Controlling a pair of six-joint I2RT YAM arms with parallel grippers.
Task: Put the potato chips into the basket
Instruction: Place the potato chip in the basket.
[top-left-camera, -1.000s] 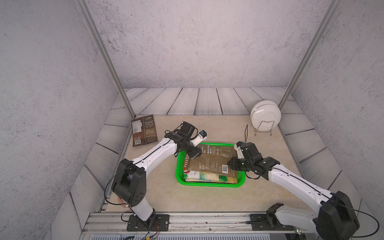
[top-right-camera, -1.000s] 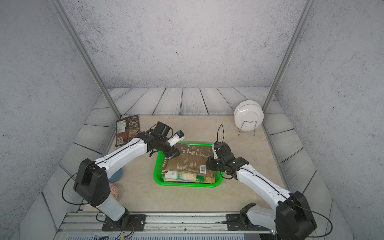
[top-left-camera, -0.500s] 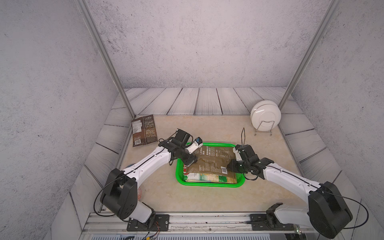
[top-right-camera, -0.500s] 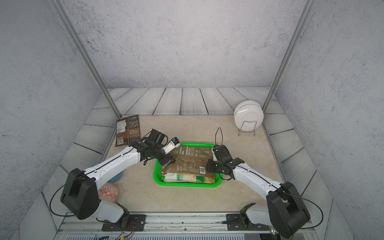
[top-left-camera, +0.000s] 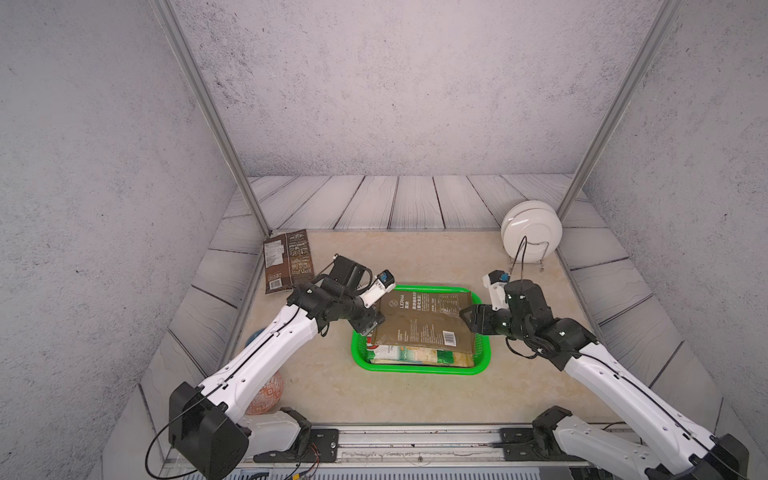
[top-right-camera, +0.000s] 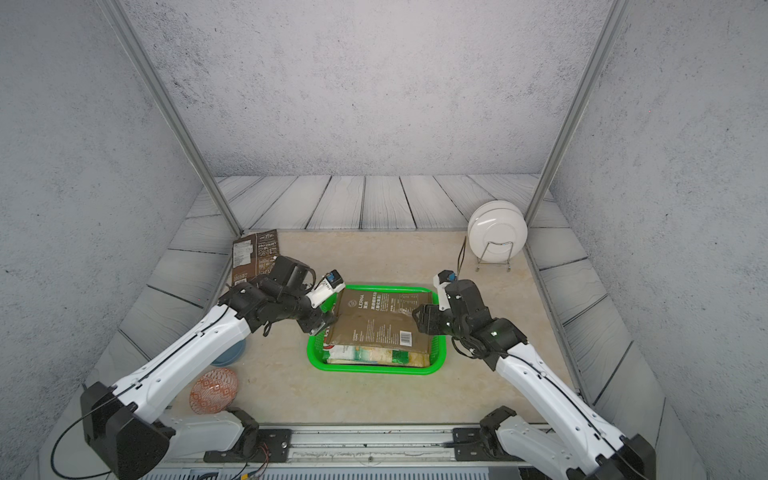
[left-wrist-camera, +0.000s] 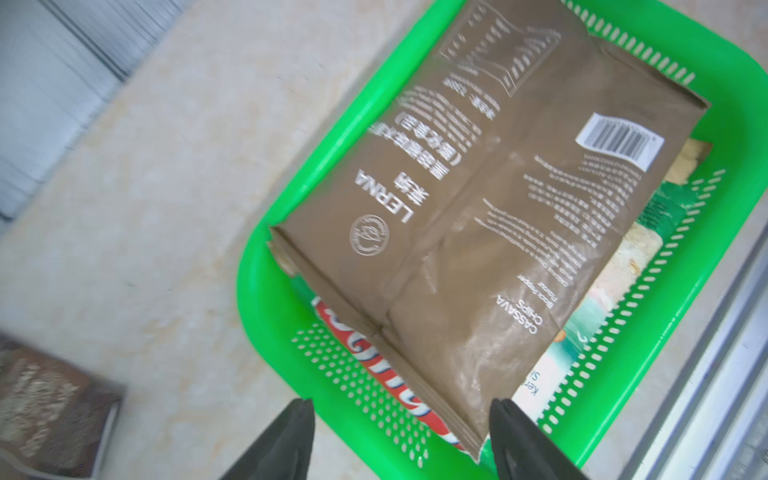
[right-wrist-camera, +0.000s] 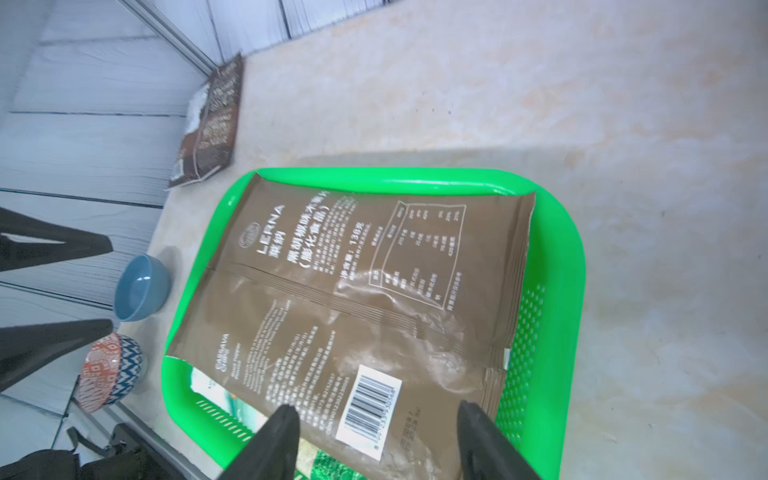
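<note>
The green basket (top-left-camera: 419, 370) (top-right-camera: 374, 369) sits mid-table with several potato chips bags stacked in it. An olive-brown bag (top-left-camera: 419, 324) (left-wrist-camera: 478, 216) (right-wrist-camera: 353, 299) lies on top, over a red one (left-wrist-camera: 374, 365) and a light green one (left-wrist-camera: 615, 291). Another dark brown bag (top-left-camera: 288, 260) (right-wrist-camera: 212, 124) lies on the table at the back left. My left gripper (top-left-camera: 372, 322) (left-wrist-camera: 401, 401) hovers open over the basket's left end, a corner of the olive bag between its fingers, untouched. My right gripper (top-left-camera: 469, 316) (right-wrist-camera: 376, 407) is open above the bag's right end.
White plates in a wire rack (top-left-camera: 531, 232) stand at the back right. A blue bowl (top-right-camera: 230, 351) (right-wrist-camera: 141, 286) and an orange patterned bowl (top-right-camera: 214, 390) (right-wrist-camera: 108, 374) sit at the front left beside the left arm.
My right gripper has opened and let go of the olive bag, which now rests on the stack. The left gripper moved toward the front along the basket's left end and opened a little wider.
</note>
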